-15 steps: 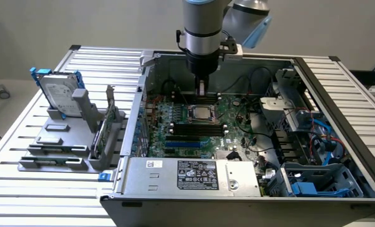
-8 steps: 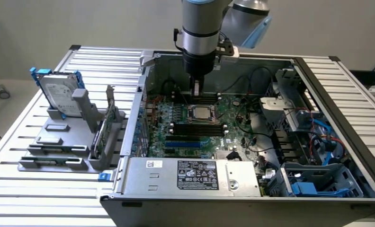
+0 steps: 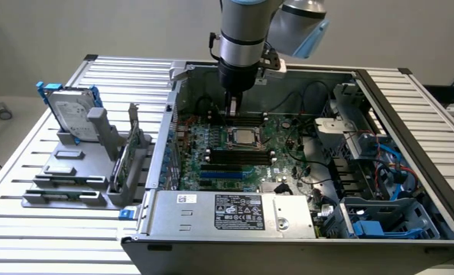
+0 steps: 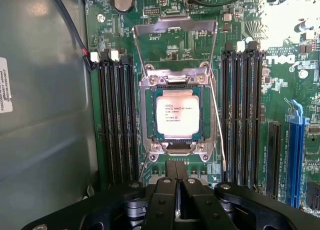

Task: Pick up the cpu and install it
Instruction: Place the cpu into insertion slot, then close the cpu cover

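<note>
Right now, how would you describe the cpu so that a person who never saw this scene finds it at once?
Look into the open computer case, at the green motherboard. Between two banks of black memory slots sits a metal socket frame, and the cpu lies in it. It is the only shiny silver square with printed text there.

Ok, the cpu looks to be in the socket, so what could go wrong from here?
The cpu lies in the socket with the load plate swung open, so nothing clamps it; a knock could shift it. The shut gripper hangs close to the thin socket lever and might snag it on a low move.
</note>
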You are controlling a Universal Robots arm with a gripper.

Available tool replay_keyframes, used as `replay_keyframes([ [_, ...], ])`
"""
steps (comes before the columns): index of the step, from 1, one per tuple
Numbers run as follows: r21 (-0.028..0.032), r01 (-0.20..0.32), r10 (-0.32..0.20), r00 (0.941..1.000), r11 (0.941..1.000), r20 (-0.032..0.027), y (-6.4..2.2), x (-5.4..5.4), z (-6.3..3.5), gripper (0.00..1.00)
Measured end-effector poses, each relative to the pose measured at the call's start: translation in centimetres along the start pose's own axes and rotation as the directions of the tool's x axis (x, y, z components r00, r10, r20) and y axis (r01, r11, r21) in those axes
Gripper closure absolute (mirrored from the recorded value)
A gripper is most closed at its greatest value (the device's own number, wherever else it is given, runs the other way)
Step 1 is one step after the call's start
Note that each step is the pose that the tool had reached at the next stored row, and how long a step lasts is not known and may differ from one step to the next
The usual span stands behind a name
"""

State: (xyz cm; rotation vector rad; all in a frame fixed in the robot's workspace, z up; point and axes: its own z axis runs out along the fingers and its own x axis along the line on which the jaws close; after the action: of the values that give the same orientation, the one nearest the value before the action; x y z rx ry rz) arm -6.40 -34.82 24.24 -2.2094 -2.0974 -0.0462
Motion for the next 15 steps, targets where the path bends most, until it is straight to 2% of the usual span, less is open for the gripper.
replay_keyframes([
  [13,0.0006,0.000,0.000,1.0000,1.0000,-0.0001,0.03,0.00,0.01,0.89],
  [15,0.0041,0.000,0.000,1.0000,1.0000,0.0001,0.65,0.05,-0.21,0.89],
])
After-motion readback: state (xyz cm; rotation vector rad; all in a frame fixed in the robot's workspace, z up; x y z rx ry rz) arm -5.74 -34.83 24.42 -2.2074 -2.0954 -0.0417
